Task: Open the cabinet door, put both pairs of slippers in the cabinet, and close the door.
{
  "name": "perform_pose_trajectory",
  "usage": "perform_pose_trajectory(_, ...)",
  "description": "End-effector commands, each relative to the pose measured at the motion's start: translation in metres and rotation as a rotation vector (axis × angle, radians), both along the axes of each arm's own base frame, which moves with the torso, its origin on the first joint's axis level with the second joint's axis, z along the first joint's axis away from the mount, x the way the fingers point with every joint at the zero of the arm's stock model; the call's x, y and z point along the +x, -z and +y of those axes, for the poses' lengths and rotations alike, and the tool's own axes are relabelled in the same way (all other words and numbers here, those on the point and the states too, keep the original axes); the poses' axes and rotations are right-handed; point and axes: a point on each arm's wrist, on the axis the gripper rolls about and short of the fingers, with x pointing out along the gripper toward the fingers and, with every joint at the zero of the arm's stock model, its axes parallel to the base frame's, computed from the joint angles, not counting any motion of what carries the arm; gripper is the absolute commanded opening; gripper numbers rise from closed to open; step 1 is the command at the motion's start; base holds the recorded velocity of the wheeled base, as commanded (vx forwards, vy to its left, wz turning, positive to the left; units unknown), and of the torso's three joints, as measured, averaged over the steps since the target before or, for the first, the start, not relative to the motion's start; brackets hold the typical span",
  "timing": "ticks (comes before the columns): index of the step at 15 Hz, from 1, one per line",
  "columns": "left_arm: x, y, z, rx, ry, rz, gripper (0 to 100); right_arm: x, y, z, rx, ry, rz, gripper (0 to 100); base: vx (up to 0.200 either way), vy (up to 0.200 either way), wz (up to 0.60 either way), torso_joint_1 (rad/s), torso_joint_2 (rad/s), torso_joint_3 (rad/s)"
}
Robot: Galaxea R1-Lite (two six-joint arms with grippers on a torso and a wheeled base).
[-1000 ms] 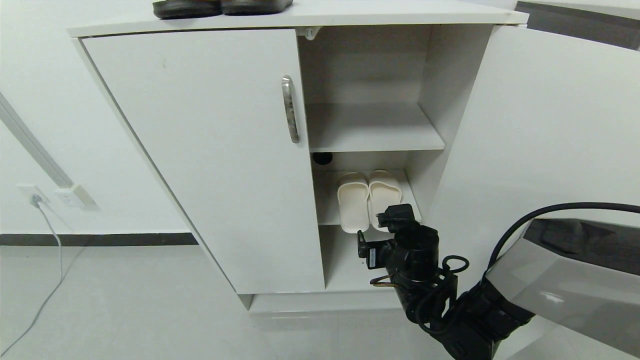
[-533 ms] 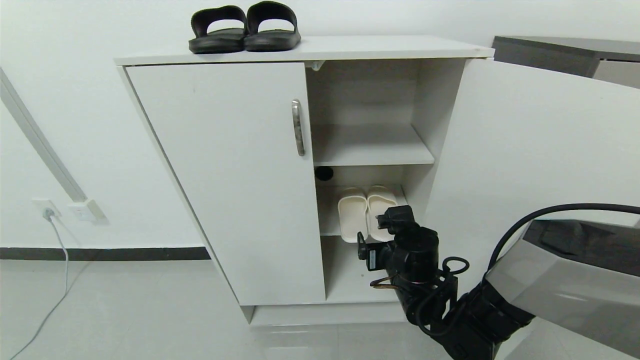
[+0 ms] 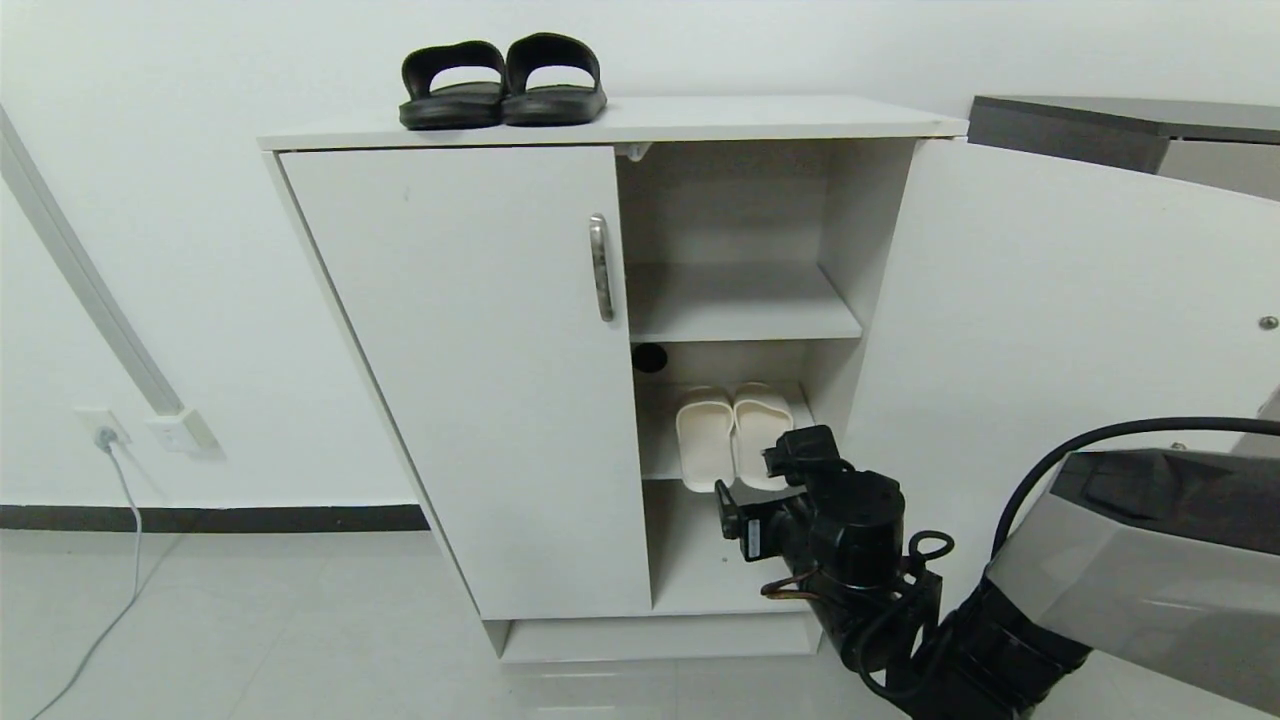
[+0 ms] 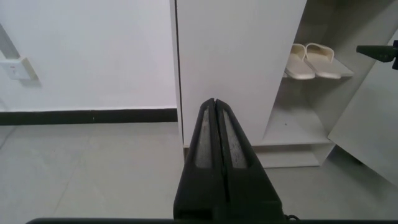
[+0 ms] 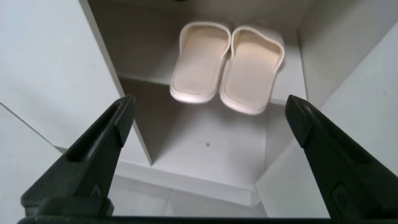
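Cabinet [image 3: 450, 350] holds cream slippers [image 3: 735, 435] mid-shelf, seemingly overhanging; right fingers [image 5: 93, 155] spread, left fingers [image 4: 205, 137] pressed together.

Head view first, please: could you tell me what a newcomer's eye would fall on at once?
The black slippers sitting on top of the white cabinet stand out most. Next comes the open right door, showing cream slippers side by side on the second shelf down. The right tool hangs wide open in front of that shelf.
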Motion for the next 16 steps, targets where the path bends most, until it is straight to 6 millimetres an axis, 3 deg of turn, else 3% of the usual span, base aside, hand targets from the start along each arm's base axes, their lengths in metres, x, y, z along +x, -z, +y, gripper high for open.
perform_pose_trajectory(1, 0.0, -0.0004, 0.0, 0.0, -0.001, -0.001, 0, -0.0008, 0.0021, -0.0001, -0.005, -0.002, 0.004, 100, 0.0, 0.0, 0.0, 0.0, 0.0, 0.0)
perform_pose_trajectory(6, 0.0, -0.0002, 0.0, -0.002, 0.001, 0.001, 0, -0.0012, 0.0061, -0.0005, -0.015, -0.004, 0.013, 100, 0.0, 0.0, 0.0, 0.0, 0.0, 0.0)
perform_pose_trajectory(16, 0.0, -0.0002, 0.0, -0.003, 0.001, 0.001, 0, -0.0001, 0.0094, -0.0042, -0.012, 0.002, 0.007, 100, 0.0, 0.2, 0.0, 0.003, 0.0, 0.005)
